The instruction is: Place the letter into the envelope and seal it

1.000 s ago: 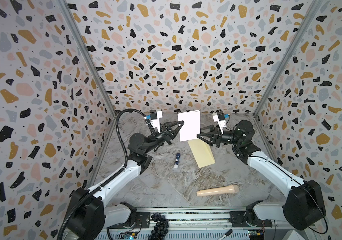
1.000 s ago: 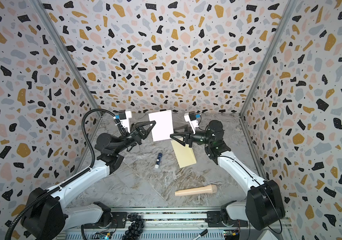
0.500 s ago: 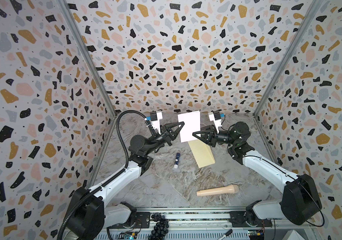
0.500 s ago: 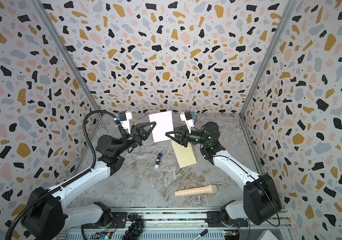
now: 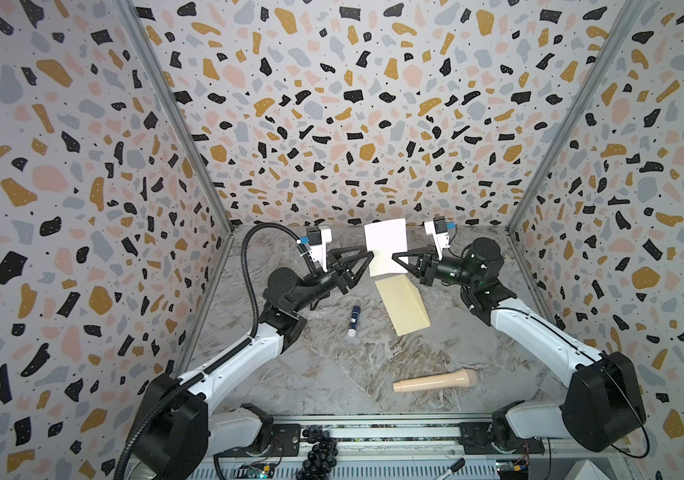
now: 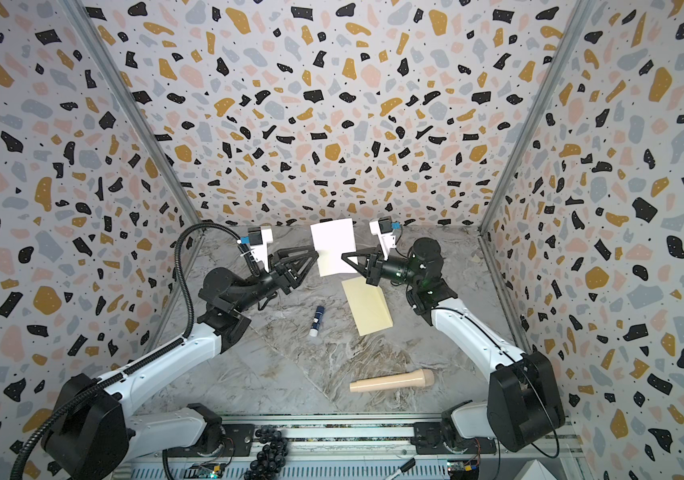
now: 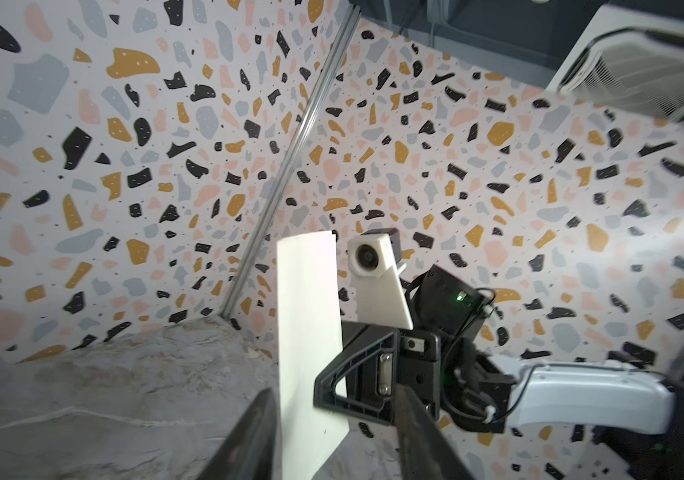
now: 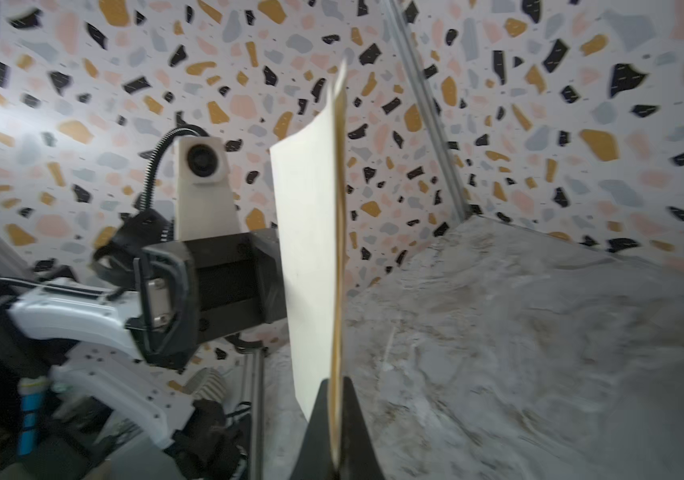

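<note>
The letter (image 5: 386, 245) (image 6: 334, 245) stands upright in the air near the back wall, its pale back facing both top views. My right gripper (image 5: 395, 257) (image 6: 344, 255) (image 8: 334, 384) is shut on the sheet's right edge, the paper pinched thin between the jaws. My left gripper (image 5: 368, 257) (image 6: 316, 255) (image 7: 334, 390) is open, its jaws spread around the letter's (image 7: 309, 332) left edge. The pale yellow envelope (image 5: 402, 305) (image 6: 367, 306) lies flat on the marble table just below the letter.
A glue stick (image 5: 354, 320) (image 6: 316, 321) lies left of the envelope. A beige wooden handle (image 5: 435, 381) (image 6: 392, 381) lies near the table's front. Terrazzo walls (image 5: 332, 124) close in the back and both sides. Black beads (image 5: 317, 451) sit on the front rail.
The right gripper moved in from the right and closed on the letter's edge. The left gripper, shut on the letter before, has opened its jaws. The sheet has shifted a little to the right.
</note>
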Controlling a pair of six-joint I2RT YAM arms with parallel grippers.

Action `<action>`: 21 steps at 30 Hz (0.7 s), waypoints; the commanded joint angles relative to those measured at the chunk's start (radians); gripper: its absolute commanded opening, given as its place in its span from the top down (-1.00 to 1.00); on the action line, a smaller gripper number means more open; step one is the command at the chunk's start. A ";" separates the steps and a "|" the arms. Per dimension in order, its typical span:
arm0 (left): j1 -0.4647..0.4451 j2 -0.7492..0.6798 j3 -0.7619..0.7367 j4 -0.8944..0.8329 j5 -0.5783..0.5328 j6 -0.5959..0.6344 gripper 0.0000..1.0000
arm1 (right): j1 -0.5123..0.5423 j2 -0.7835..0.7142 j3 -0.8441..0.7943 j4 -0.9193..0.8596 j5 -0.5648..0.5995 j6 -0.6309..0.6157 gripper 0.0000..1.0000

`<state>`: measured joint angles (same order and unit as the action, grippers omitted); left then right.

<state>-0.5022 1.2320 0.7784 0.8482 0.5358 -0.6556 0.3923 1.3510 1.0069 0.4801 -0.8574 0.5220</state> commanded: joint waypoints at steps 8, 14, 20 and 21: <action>-0.072 0.041 0.012 -0.279 -0.202 0.179 -0.34 | -0.049 -0.082 0.049 -0.501 0.372 -0.421 1.00; -0.121 0.171 0.020 -0.291 -0.252 0.122 -0.34 | -0.055 -0.033 0.010 -0.510 0.433 -0.443 1.00; -0.149 0.327 0.078 -0.325 -0.229 0.052 -0.26 | -0.051 0.039 -0.022 -0.505 0.516 -0.481 1.00; -0.152 0.351 0.091 -0.337 -0.228 0.048 -0.22 | -0.049 0.050 -0.025 -0.503 0.531 -0.486 1.00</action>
<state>-0.6449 1.5505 0.8135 0.5114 0.3054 -0.5716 0.3386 1.3903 0.9882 -0.0013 -0.3889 0.0746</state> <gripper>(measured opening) 0.617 0.045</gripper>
